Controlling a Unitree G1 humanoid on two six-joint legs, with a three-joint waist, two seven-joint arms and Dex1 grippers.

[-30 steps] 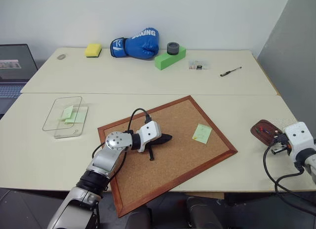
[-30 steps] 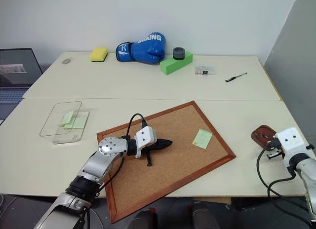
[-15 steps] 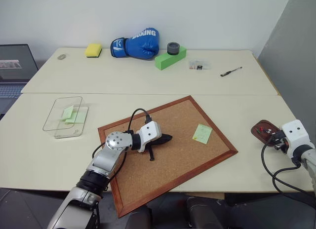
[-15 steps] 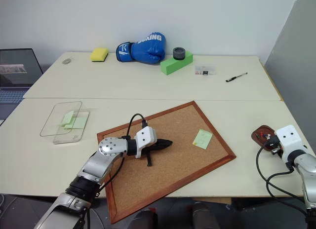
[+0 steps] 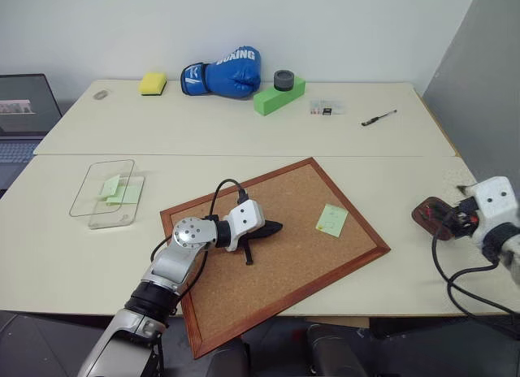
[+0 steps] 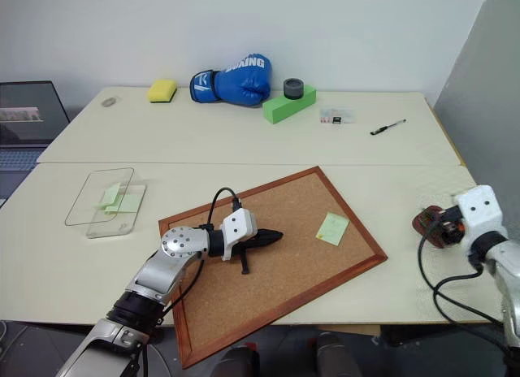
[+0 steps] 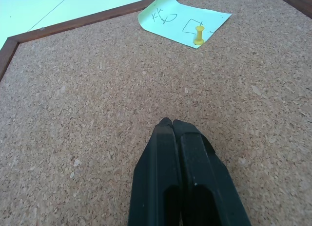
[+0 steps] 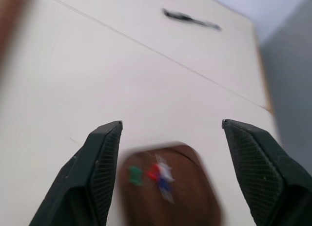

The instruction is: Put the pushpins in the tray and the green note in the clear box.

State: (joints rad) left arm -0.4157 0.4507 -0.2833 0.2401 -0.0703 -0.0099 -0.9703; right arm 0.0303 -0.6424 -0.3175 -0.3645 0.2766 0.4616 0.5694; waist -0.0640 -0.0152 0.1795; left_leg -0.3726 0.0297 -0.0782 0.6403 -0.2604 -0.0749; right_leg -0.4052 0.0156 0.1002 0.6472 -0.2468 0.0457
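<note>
several pushpins (image 8: pixel 155 173) lay in tray (image 8: pixel 195 206) under spread right gripper (image 8: pixel 178 175); green note (image 7: pixel 183 21) remained pinned by yellow pin (image 7: pixel 199 35) at 12 o'clock of clenched, empty left gripper (image 7: pixel 171 124); clear box (image 5: pixel 104 190) awaited.

Even, bright indoor light with soft shadows; the right wrist view is motion-blurred, smearing the tray (image 8: pixel 168 187).

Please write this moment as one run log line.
left gripper: shut, on corkboard | right gripper: open above tray with pushpins | green note: pinned on corkboard | clear box: untouched
</note>
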